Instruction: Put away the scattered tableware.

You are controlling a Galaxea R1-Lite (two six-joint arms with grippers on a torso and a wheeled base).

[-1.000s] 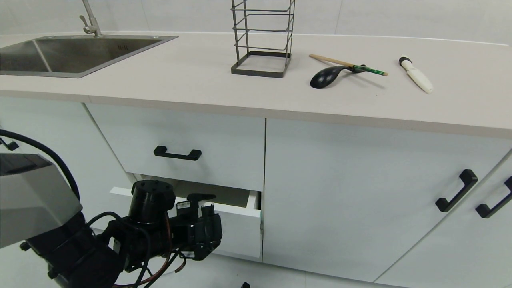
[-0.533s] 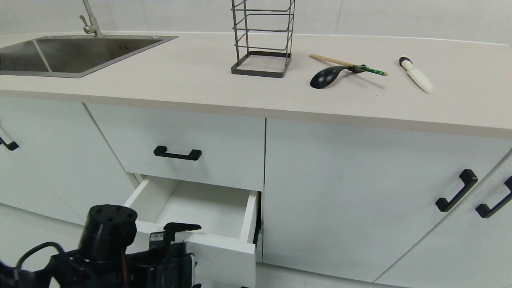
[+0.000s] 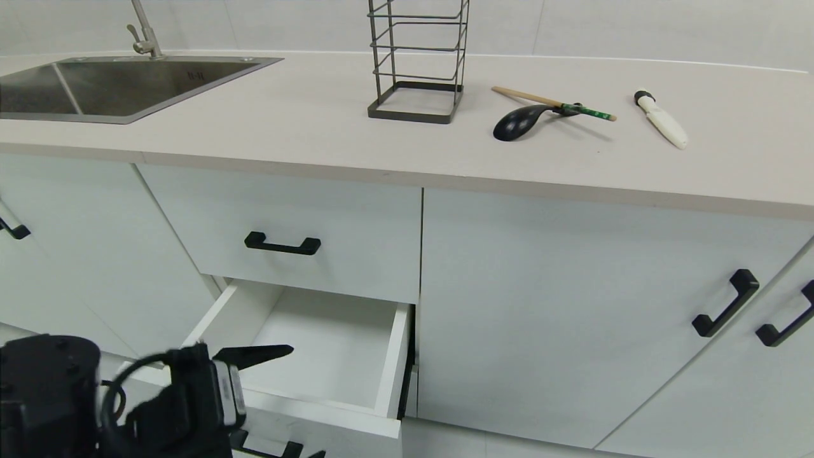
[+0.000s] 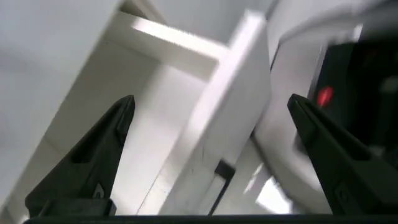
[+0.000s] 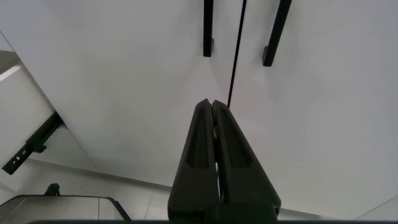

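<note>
Now | drawer [image 3: 389, 356] is sitting open | left tool [image 4: 211, 106] is gaping wide at its front, holding nothing | right tool [image 5: 214, 107] is pinching closed, empty | spoon [image 3: 518, 122], chopstick [image 3: 552, 102] lying on bench [image 3: 254, 121] | next: reaching up, grabbing one.

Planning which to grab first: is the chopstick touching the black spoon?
Touching. The head view shows the chopstick lying across the black spoon at its handle, its green end propped up with a shadow beneath.
</note>
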